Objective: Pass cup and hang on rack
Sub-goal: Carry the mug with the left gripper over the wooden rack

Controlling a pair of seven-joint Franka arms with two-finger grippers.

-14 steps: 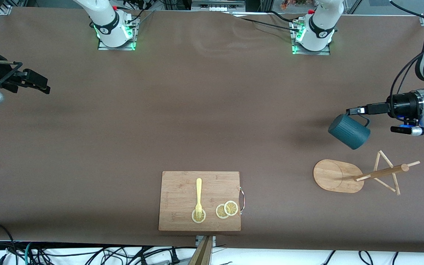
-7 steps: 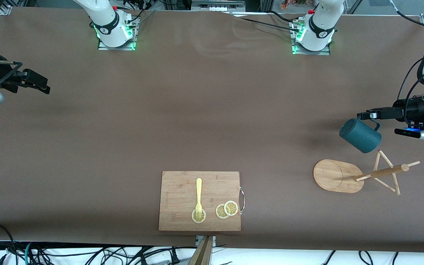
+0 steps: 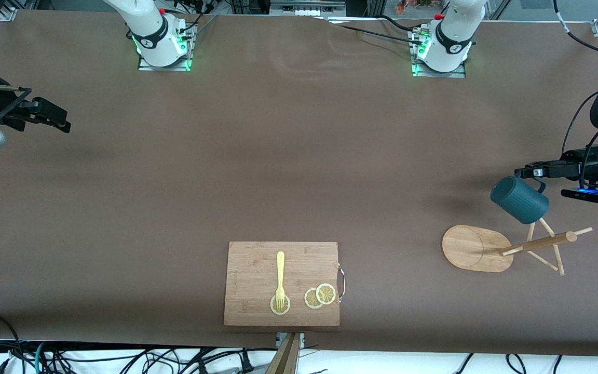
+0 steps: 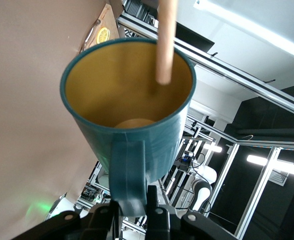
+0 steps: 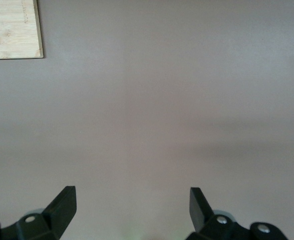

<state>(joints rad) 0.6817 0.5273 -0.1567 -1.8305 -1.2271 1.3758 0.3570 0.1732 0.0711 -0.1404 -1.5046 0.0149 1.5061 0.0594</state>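
Item: your left claw point(image 3: 530, 171), clamped shut on the handle of the cup point(image 3: 519, 199), carries it tilted in the air over the rack point(image 3: 506, 248), whose nearest peg point(image 4: 165, 40) shows right at the cup's open mouth, so the mouth probably has to go over that peg. Item: your right claw point(image 3: 52, 118) waits with fingers wide and empty over bare tabletop point(image 3: 257, 156), well apart from cup and rack.

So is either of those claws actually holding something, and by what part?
Yes. The left gripper is shut on the cup, pinching its loop handle, up over the rack. The right gripper is open and holds nothing.
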